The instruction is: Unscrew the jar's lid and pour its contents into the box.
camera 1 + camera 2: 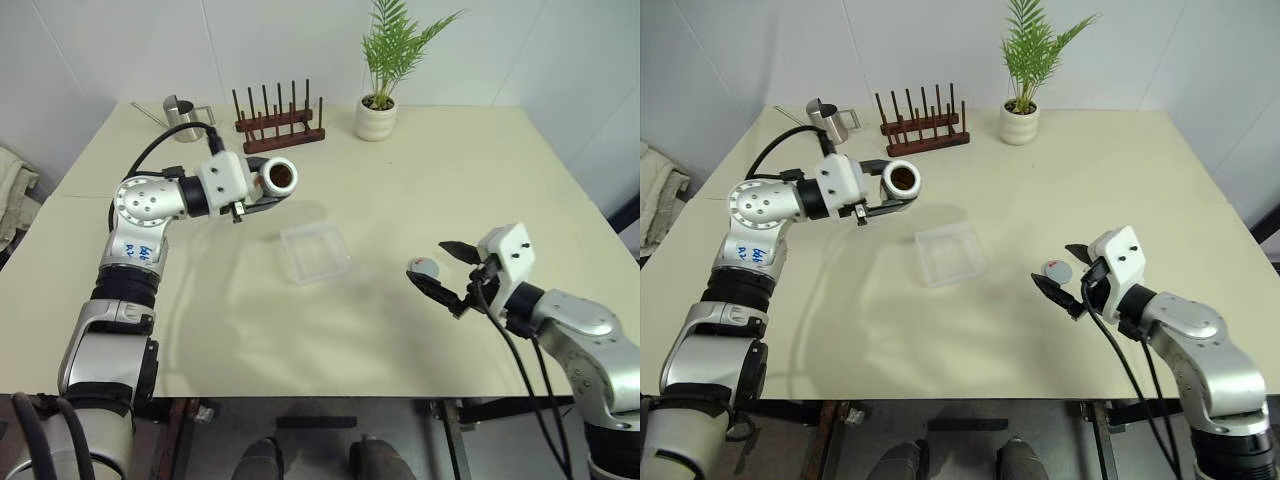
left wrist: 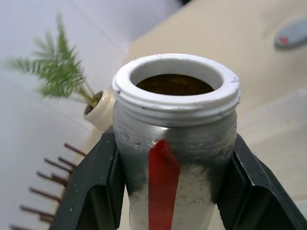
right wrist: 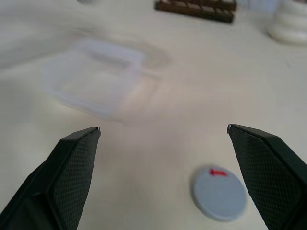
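My left gripper [image 1: 262, 192] is shut on the jar [image 1: 276, 178] and holds it above the table, tipped partway, to the left of and behind the box [image 1: 315, 252]. The jar has no lid on it, and its white-rimmed mouth [image 2: 176, 72] shows the brown contents [image 2: 175, 85] inside. The clear box lies on the table near the middle. The grey lid [image 1: 425, 268] with its red mark lies flat on the table at the right. My right gripper [image 3: 163, 129] hovers just over the lid, open, with nothing between its fingers [image 3: 72, 158].
Along the table's back edge stand a steel watering can [image 1: 183, 118], a wooden peg rack [image 1: 279, 122] and a potted plant [image 1: 378, 105]. A cloth [image 1: 12, 190] hangs off to the left of the table.
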`<action>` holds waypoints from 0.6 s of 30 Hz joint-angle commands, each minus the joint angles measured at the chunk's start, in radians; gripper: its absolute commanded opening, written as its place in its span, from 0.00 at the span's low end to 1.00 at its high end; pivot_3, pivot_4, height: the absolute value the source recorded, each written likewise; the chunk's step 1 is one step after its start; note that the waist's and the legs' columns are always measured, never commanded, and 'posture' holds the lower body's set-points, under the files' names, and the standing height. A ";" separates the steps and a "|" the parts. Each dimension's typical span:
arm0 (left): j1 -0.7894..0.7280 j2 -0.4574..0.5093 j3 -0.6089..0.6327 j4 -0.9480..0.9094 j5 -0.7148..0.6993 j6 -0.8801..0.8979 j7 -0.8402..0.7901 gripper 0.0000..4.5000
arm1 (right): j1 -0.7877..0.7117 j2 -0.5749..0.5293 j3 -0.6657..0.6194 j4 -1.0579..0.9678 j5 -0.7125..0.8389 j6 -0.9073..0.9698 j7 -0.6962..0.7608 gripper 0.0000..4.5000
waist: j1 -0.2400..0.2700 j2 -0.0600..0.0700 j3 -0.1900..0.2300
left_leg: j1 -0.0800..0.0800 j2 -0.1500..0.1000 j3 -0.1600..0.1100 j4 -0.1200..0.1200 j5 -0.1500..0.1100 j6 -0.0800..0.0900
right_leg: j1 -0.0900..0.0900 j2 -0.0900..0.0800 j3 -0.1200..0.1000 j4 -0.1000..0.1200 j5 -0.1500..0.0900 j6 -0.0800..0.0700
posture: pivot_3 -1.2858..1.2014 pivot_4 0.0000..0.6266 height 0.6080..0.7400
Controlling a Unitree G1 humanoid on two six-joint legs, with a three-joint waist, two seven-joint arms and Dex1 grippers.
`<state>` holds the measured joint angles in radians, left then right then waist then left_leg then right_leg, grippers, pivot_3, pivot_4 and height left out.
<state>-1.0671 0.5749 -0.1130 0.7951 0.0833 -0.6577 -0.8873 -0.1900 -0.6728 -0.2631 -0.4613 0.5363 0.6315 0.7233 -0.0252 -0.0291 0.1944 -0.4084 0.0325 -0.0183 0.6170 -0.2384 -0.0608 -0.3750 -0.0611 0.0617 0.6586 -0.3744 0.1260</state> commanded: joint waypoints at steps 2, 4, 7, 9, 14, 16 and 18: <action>-0.103 0.017 -0.110 0.106 0.248 -0.267 0.189 0.45 | 0.031 -0.044 -0.067 -0.029 0.053 -0.046 0.074 0.99 | -0.002 0.000 0.000 | 0.000 0.000 0.000 0.000 0.000 0.000 | 0.000 0.000 0.000 0.000 0.000 0.000 | 0.52 0.24 1.00; -0.156 0.030 -0.196 0.129 0.447 -0.354 0.366 0.45 | 0.035 -0.054 -0.083 -0.029 0.056 -0.049 0.067 0.99 | -0.001 -0.001 0.001 | 0.000 0.000 0.000 0.001 0.000 0.000 | 0.000 0.000 0.000 0.000 0.000 0.001 | 0.52 0.24 1.00; -0.232 0.062 -0.326 0.142 0.722 -0.408 0.651 0.45 | 0.049 -0.060 -0.091 -0.032 0.047 -0.061 0.065 0.99 | -0.001 -0.002 0.001 | -0.001 -0.001 0.000 0.002 0.000 0.000 | 0.000 0.000 0.001 0.000 0.001 0.002 | 0.52 0.24 1.00; -0.278 0.077 -0.401 0.137 0.866 -0.407 0.833 0.45 | 0.061 -0.059 -0.097 -0.044 0.053 -0.061 0.058 0.99 | -0.001 -0.002 0.001 | -0.001 -0.001 0.001 0.002 0.000 0.000 | 0.000 0.000 0.002 0.000 0.001 0.002 | 0.52 0.24 1.00; -0.381 0.108 -0.627 0.127 1.215 -0.317 1.256 0.45 | 0.100 -0.062 -0.122 -0.089 0.095 -0.042 0.051 0.99 | 0.001 -0.004 0.002 | -0.001 -0.001 0.001 0.002 0.000 0.000 | 0.000 0.000 0.002 0.000 0.001 0.002 | 0.52 0.24 1.00; -0.417 0.100 -0.738 0.133 1.356 -0.224 1.430 0.45 | 0.111 -0.068 -0.134 -0.102 0.118 -0.037 0.055 0.99 | 0.001 -0.004 0.003 | -0.002 -0.002 0.001 0.001 0.000 0.000 | 0.000 0.000 0.002 -0.001 0.000 0.003 | 0.52 0.24 1.00; -0.442 0.080 -0.807 0.131 1.438 -0.147 1.577 0.45 | 0.108 -0.073 -0.133 -0.102 0.127 -0.035 0.055 0.99 | 0.001 -0.005 0.003 | -0.002 -0.002 0.001 0.001 0.000 0.000 | 0.000 0.000 0.002 0.000 0.000 0.003 | 0.52 0.24 1.00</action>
<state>-1.4674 0.6663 -0.8801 0.9499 1.4487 -0.8743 0.5526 -0.0815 -0.7306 -0.3646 -0.5260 0.6344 0.5957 0.7758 -0.0239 -0.0341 0.1973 -0.4100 0.0309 -0.0178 0.6185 -0.2388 -0.0603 -0.3753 -0.0613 0.0639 0.6582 -0.3741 0.1289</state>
